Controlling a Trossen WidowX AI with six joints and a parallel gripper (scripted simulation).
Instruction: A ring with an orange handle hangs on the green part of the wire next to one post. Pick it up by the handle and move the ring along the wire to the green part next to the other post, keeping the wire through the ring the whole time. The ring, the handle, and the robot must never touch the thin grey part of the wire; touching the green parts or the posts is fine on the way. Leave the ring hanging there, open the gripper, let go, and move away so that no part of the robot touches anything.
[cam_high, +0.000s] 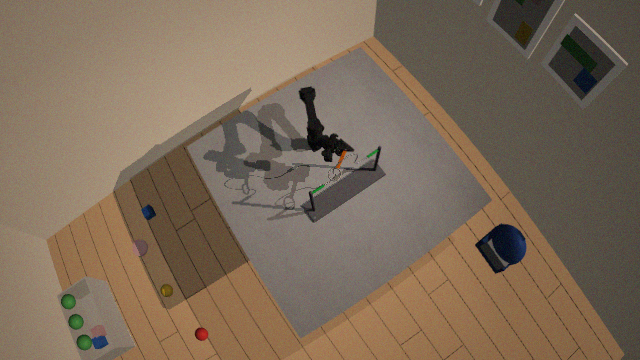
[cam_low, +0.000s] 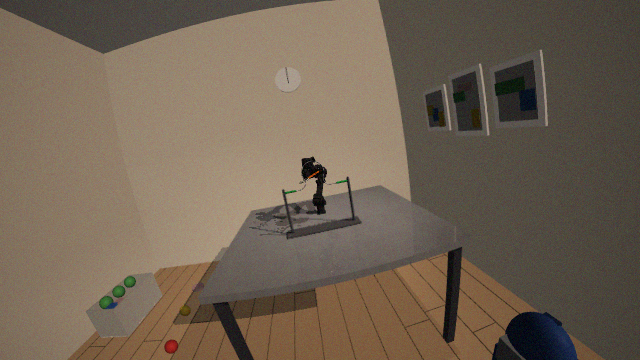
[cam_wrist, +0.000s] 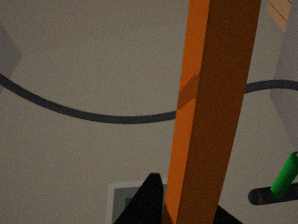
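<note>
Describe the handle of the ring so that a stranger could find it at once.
On the grey table stands a dark frame with two posts and a wire between them. Near the middle of that wire, the black end effector is shut on a short slanted stick, the handle. It is the only orange thing there.

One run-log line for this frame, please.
phase: mid-transfer | gripper: shut on orange handle | ring: between the posts, over the grey wire span | green end sections: neither reached | contact with wire: cannot tell

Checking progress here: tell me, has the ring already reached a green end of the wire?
No: in the top view the ring hangs mid-span, between both green ends.
</note>
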